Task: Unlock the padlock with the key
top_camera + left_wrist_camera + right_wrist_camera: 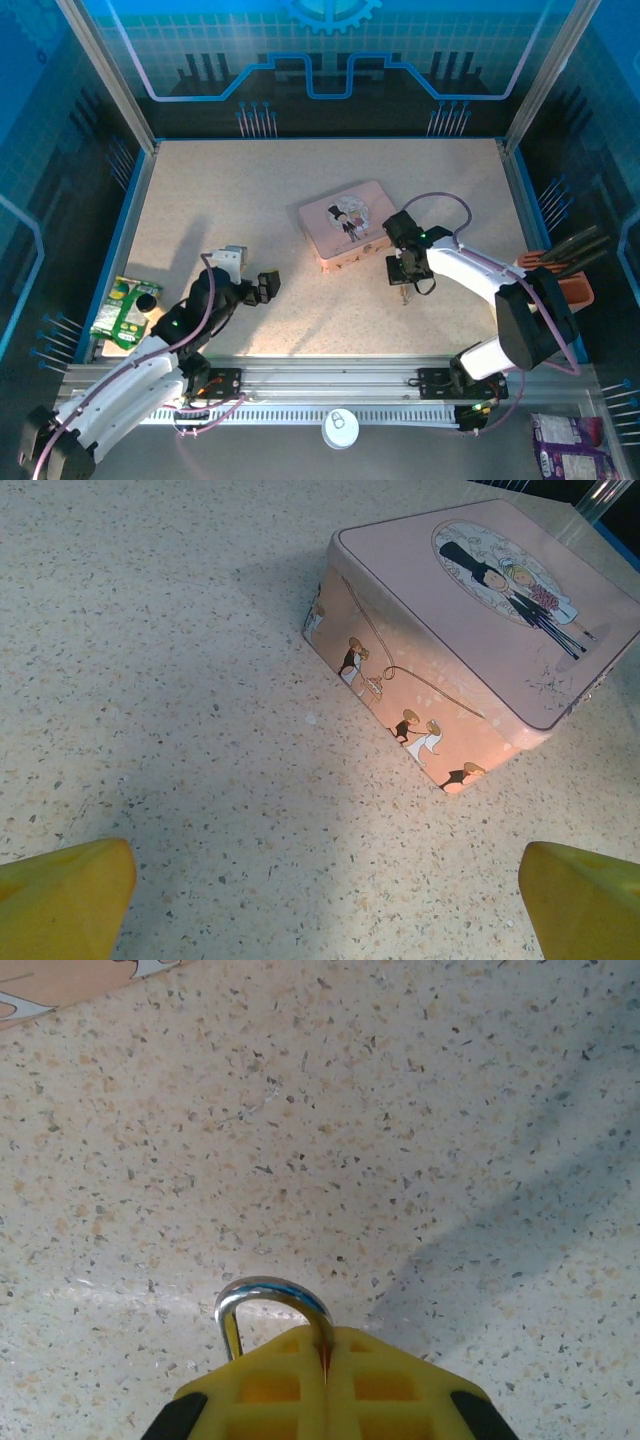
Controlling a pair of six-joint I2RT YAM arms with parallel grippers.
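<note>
One speckled table (250,200) lies within blue walls (60,120), right hand (325,1360) pinching padlock (272,1287).

The pink tin (345,225) is the only bulky thing mid-surface. Bare surface (220,190) lies open to its left and far side. Nothing stands between the wide-open left tool (266,284) and the tin's near-left corner. The right tool (405,282), clamped on the padlock (270,1295), crowds the tin's near-right side. A green packet (122,310) hugs the left edge.
</note>
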